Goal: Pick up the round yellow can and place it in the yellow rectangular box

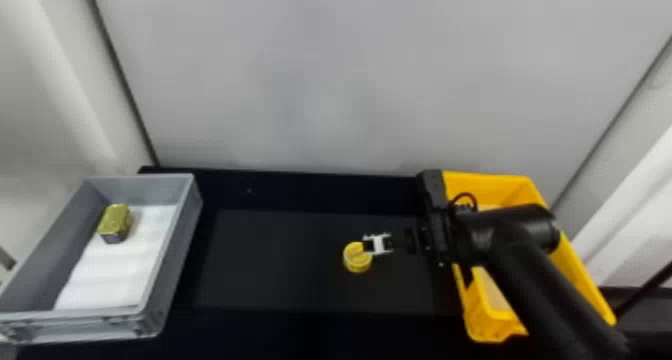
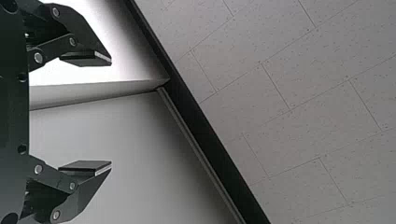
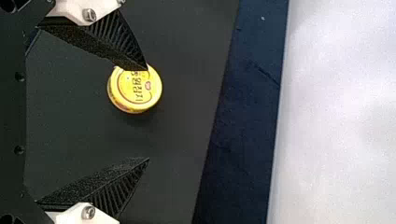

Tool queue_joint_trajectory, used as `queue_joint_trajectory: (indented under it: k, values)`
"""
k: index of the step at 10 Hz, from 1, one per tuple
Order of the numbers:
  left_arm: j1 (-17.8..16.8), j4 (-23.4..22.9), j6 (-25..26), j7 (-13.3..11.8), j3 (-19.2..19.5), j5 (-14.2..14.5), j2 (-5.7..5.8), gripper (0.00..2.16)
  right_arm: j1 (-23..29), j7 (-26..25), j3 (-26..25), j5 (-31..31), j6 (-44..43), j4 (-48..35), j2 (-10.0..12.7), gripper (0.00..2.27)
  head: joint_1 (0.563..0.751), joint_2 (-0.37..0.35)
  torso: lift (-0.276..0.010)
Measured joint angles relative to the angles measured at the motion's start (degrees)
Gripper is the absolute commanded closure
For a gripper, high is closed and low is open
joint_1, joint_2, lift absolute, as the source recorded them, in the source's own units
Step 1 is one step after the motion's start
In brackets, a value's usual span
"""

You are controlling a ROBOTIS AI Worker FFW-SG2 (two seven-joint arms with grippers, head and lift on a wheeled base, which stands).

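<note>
The round yellow can (image 1: 357,258) stands on the black table (image 1: 300,191), right of its middle, on the dark mat (image 1: 270,264). The right gripper (image 1: 369,245) is just beside it, and its arm passes above the yellow rectangular box (image 1: 575,264) at the table's right end. The right wrist view shows its two fingers wide apart, with nothing held; one tip covers a bit of the can's rim, and I cannot tell if they touch. The left gripper (image 2: 108,113) is also open and empty. At the left end, the grey box (image 1: 172,254) contains a gold tin (image 1: 115,220).
</note>
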Motion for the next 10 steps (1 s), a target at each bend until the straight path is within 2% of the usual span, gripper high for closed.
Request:
queue_joint_trajectory:
  k: [4, 7, 10]
  values:
    - [-0.05, 0.21, -1.53, 0.0, 0.04, 0.0, 0.11, 0.45, -0.47, -1.42, 3.03, 1.5, -13.9, 10.34, 3.83, 0.09, 0.707, -0.061, 0.0]
    - [0.08, 0.36, -2.09, 0.0, 0.04, 0.01, 0.04, 0.45, 1.38, -2.82, 5.06, 1.81, -22.74, 12.06, 5.22, 0.07, 0.707, -0.061, 0.0]
    - [0.54, 0.37, -2.24, 0.0, 0.17, 0.12, -0.12, 0.45, 3.9, -4.29, 4.89, 2.99, -26.42, 11.42, 5.56, 0.07, 0.707, -0.061, 0.0]
